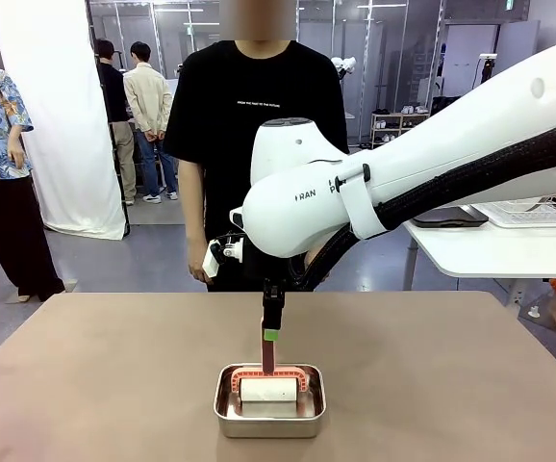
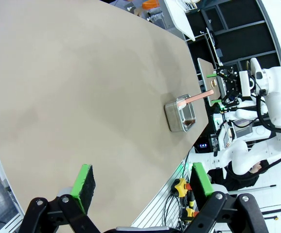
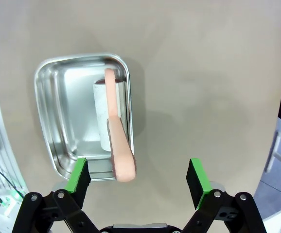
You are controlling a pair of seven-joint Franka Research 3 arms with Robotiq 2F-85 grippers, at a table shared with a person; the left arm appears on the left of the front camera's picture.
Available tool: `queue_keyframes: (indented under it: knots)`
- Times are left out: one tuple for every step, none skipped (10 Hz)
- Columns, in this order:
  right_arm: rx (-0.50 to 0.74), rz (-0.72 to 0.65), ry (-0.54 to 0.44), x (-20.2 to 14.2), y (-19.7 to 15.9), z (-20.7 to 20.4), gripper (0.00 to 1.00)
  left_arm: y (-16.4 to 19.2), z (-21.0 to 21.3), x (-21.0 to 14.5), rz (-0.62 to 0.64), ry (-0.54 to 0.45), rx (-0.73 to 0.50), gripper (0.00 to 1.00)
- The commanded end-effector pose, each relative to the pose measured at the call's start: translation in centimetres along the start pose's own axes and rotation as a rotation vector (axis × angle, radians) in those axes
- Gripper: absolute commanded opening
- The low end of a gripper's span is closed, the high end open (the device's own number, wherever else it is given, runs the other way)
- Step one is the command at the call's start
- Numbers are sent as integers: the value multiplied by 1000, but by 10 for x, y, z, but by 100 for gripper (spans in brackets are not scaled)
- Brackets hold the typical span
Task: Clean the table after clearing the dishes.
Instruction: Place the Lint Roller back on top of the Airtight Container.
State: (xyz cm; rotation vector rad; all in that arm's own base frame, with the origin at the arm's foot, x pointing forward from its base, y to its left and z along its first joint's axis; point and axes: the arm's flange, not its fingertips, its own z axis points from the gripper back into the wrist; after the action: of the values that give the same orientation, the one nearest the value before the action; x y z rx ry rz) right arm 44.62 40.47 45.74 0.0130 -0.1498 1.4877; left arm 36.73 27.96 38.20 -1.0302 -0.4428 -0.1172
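Overhead, right pincer (image 3: 138, 177) spread above roller handle (image 3: 118, 145), steel pan (image 3: 58, 111) near table (image 1: 451, 366) edge, left pincer (image 2: 143, 187) spread.

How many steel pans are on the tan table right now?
1. A single steel pan sits near the robot-side edge of the table, around the middle, holding a white lint roller with a pink handle.

In the front view, the right arm (image 1: 403, 183) leaves the right gripper's body in view above the steel pan (image 1: 269, 414); one fingertip shows. The roller (image 1: 268, 390) inside the pan has its lower part in plain view.
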Motion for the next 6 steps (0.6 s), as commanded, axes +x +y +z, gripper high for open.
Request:
queue_keyframes:
  knots:
    - [145,-171,-169,-23,-35,59,100,-1,2,-3,-5,-8,-2,100]
    - [139,-271,-230,-41,-53,83,100,-1,2,-3,-5,-8,-2,100]
    - [236,-440,-281,-70,-74,95,100,-1,2,-3,-5,-8,-2,100]
    - [470,-553,-381,-111,-89,96,100,-1,2,-3,-5,-8,-2,100]
    - [654,-683,-494,-162,-107,96,100,-1,2,-3,-5,-8,-2,100]
    - [813,-768,-596,-213,-115,93,100,-1,2,-3,-5,-8,-2,100]
